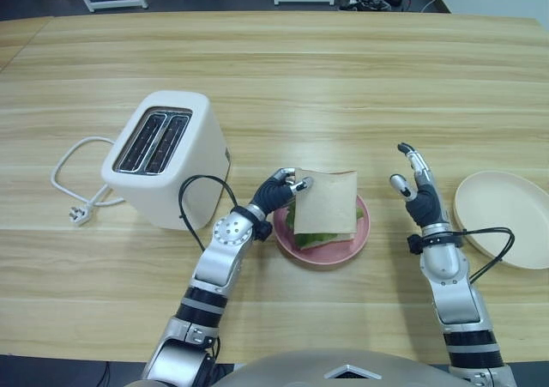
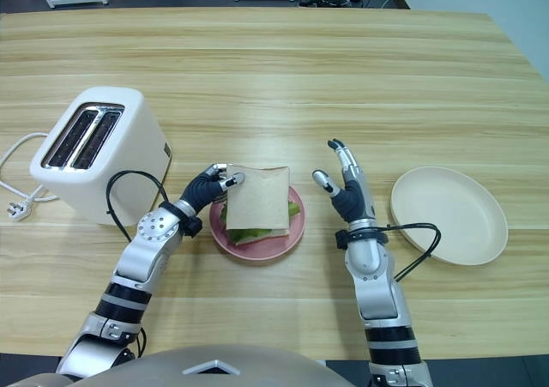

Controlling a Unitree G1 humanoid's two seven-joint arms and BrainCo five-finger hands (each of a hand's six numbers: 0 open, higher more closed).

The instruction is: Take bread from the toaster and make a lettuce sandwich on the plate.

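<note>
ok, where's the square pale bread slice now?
Left eye view centre: the slice is over green lettuce on the round pink plate, left corner held by the left hand, right of the white toaster.

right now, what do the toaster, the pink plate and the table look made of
The toaster looks plastic or painted metal: smooth cream shell, soft sheen. The pink plate could be plastic or glazed ceramic: even colour, thin rim. The table seems wood or wood-look laminate: pale planks, visible grain, satin finish.

Bright even light from above; soft faint shadows on table [image 1: 343, 78].
</note>
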